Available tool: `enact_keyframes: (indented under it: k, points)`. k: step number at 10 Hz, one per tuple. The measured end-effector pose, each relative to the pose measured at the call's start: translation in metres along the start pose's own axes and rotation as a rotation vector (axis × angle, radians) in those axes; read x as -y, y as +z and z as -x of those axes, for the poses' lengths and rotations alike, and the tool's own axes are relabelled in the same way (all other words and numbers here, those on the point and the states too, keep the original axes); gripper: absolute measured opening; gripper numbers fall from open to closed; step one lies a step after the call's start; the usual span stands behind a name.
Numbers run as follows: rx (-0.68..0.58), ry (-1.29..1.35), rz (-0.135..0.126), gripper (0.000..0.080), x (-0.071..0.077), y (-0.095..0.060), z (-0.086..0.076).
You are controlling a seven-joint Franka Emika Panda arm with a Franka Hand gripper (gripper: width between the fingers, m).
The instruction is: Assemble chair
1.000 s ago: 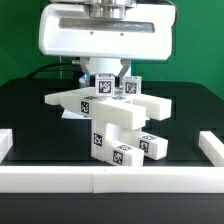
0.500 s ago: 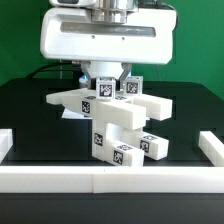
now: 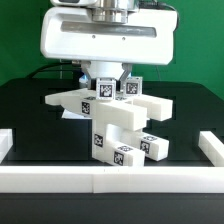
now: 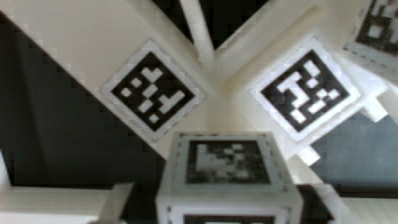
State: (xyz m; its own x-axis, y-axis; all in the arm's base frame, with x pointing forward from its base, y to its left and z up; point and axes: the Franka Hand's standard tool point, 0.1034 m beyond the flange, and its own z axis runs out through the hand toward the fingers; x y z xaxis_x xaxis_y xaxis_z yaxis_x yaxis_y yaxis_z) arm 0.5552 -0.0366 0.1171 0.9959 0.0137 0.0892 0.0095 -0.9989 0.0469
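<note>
Claw [image 3: 110,76]: hangs under the arm's broad white housing [image 3: 104,35], fingers drawn close together and pinched on a small tagged white block [image 3: 106,84] at the top of the chair [image 3: 112,122]; grip judged from the exterior view, contact faces partly hidden. Chair: chunky white blocks joined in one blocky stack, directly below the claw, standing near the middle of the black table [image 3: 30,118]. One long piece juts toward the exterior view's left, another toward its right; a thick upright piece runs down to low blocks at the base. Tags: black-and-white square markers on the top blocks, the long left piece, the upright and the base blocks; patterns only, no readable letters or brand. Wrist view: very close and blurred; two diamond-set tags [image 4: 155,88] on slanted white faces and one square tag [image 4: 224,160] on a block top between them; which pieces these belong to cannot be told. Edges: white rail [image 3: 100,179] along the near table edge, short rail ends at the exterior view's left [image 3: 5,142] and right [image 3: 210,146]. Room: bare black surface on both sides of the chair out to the rails; a narrower strip between the base blocks and the near rail. Green wall [image 3: 200,40] behind.
</note>
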Motion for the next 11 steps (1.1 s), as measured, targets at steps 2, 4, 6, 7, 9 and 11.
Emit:
enact_keyframes:
  k: [2, 4, 6, 7, 9, 11]
  points:
    - [0.0, 0.0, 0.0, 0.0287, 0.0, 0.0, 0.0]
    - [0.0, 0.0, 0.0, 0.0287, -0.0001, 0.0, 0.0]
    - [0.0, 0.019, 0.0, 0.0287, -0.0002, 0.0, 0.0]
    - [0.0, 0.03, 0.0, 0.0287, -0.0002, 0.0, 0.0]
    - [0.0, 0.127, 0.0, 0.0287, -0.0002, 0.0, 0.0]
    - [0.0, 0.246, 0.0, 0.0287, -0.0001, 0.0001, 0.0]
